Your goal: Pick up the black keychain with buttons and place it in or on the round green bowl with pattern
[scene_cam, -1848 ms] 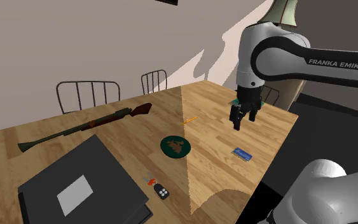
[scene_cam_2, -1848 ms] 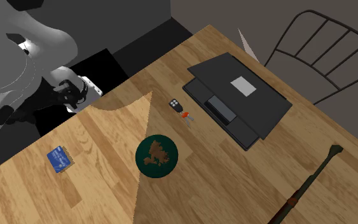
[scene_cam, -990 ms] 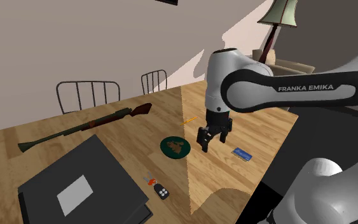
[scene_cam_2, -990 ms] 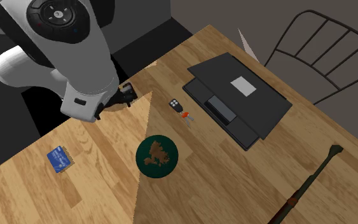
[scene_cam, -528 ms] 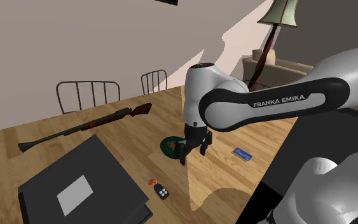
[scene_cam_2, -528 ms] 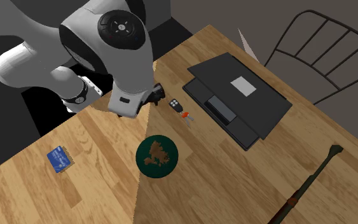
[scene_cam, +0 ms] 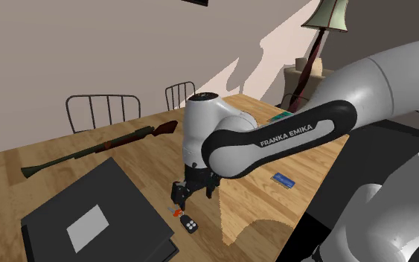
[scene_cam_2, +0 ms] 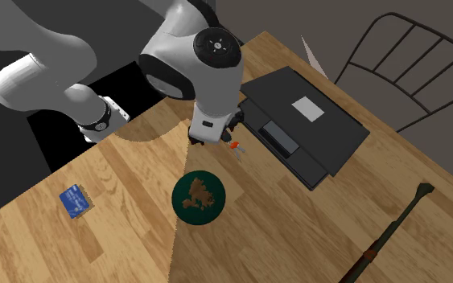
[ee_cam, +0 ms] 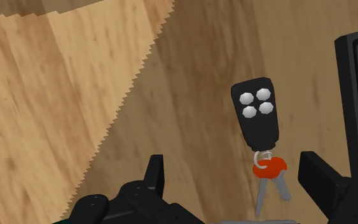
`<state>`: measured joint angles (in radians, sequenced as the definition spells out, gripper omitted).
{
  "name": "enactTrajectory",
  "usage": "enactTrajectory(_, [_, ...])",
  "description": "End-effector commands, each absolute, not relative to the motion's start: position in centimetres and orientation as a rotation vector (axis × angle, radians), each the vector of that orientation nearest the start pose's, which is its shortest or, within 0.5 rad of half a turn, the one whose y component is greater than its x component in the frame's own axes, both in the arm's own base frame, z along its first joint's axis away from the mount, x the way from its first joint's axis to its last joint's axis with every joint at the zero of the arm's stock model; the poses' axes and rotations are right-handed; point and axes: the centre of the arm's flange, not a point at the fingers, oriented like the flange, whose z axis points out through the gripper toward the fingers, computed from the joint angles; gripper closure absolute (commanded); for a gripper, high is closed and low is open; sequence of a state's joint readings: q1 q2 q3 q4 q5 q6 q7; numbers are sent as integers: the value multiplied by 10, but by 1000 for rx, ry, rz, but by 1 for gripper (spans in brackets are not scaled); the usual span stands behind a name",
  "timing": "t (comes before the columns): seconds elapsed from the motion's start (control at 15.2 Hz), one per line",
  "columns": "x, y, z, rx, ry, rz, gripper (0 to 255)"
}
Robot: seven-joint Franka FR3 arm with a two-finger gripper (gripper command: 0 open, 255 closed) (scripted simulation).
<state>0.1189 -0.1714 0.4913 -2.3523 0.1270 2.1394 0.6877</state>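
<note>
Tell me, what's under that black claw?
A black keychain with four pale buttons and a red tag lies on the wooden table under the open gripper. Its fingers hide table either side.

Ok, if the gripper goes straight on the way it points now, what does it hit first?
Probably the black keychain, its key end lying between the gripper's open fingers; otherwise the wooden table. Depth is unclear.

Shoulder view oblique, second exterior view steeply overhead, both covering the table (scene_cam: pixel 21 182), wrist view close above it.
</note>
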Motion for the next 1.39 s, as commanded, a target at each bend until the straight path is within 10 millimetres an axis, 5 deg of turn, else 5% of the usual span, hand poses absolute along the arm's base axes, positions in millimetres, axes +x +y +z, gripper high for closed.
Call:
enactTrajectory(0.0, [391,297,376,-3134,253,83,0])
enactTrajectory(0.59, [392,307,331,-3129,254,77,0])
enactTrajectory(1.12, [392,307,331,-3129,254,77,0])
enactTrajectory(1.19, [392,307,331,-3129,254,77,255])
enactTrajectory(1.32, [392,307,331,-3129,254,77,255])
